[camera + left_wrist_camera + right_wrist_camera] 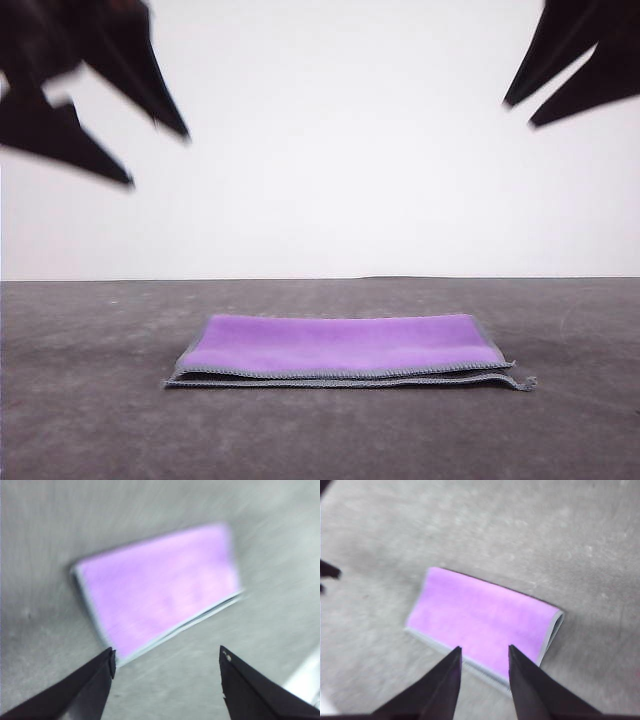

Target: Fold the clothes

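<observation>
Up high to the left of the cloth [345, 350], the left gripper [160, 158] hangs in the air, blurred, its two dark fingers spread well apart with nothing between them; from its own wrist camera the left gripper [167, 661] shows the same wide gap, bare table [270, 540] beneath it. And there is the cloth itself, dead centre on the grey table [90, 420], folded over into a long flat rectangle, purple side up, grey stitched edging running along the near edge with the layers stacked one on the other. Over to the right of the cloth, also raised clear above it, the right gripper [520, 113] hovers, fingers parted and holding nothing; its wrist view shows the right gripper [485, 651] with a narrower gap, the cloth [480, 617] lying below, untouched.
</observation>
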### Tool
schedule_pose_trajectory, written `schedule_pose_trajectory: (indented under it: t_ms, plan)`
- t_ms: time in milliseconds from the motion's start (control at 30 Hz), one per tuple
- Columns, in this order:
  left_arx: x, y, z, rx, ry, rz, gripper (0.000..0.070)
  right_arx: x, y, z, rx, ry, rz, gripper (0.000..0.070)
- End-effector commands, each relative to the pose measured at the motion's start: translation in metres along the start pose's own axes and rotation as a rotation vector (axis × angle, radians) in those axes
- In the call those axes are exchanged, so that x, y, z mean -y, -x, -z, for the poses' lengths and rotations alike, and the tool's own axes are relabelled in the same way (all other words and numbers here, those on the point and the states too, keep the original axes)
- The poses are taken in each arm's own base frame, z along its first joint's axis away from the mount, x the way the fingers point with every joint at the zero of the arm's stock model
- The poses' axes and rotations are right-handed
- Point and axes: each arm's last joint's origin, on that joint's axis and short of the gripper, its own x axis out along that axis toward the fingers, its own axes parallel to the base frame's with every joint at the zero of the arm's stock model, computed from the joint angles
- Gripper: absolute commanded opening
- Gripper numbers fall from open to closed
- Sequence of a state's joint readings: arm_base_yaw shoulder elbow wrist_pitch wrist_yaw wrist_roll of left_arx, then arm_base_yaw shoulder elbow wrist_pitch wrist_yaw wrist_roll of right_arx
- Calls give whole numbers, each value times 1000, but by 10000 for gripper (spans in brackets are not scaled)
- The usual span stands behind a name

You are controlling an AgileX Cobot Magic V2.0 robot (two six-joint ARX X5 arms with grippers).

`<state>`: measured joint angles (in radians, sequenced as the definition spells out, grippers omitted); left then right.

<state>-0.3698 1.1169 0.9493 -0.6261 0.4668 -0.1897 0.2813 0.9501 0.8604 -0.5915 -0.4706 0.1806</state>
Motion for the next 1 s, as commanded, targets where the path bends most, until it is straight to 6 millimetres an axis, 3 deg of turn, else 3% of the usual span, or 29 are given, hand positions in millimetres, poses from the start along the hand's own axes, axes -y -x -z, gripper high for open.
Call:
schedule_pose_trajectory:
  t_ms: [0,233,500,667,833,967]
  plan:
    - [8,13,1,39,-13,0,394,-5,9,2,16,8,-5,188]
    - [21,57,19,151,-77,-159,393,-17,38,16,44,33,0,188]
    - [16,58,33,157,-84,-235,393,-16,41,20,34,-17,50,188]
    - [16,58,33,157,-77,-234,393,-6,22,24,-126,-208,87,192]
    - [16,58,33,158,-79,-234,393,10,-11,19,-242,-257,107,283]
    - [16,58,32,161,-84,-234,393,23,-40,13,-270,-256,114,286]
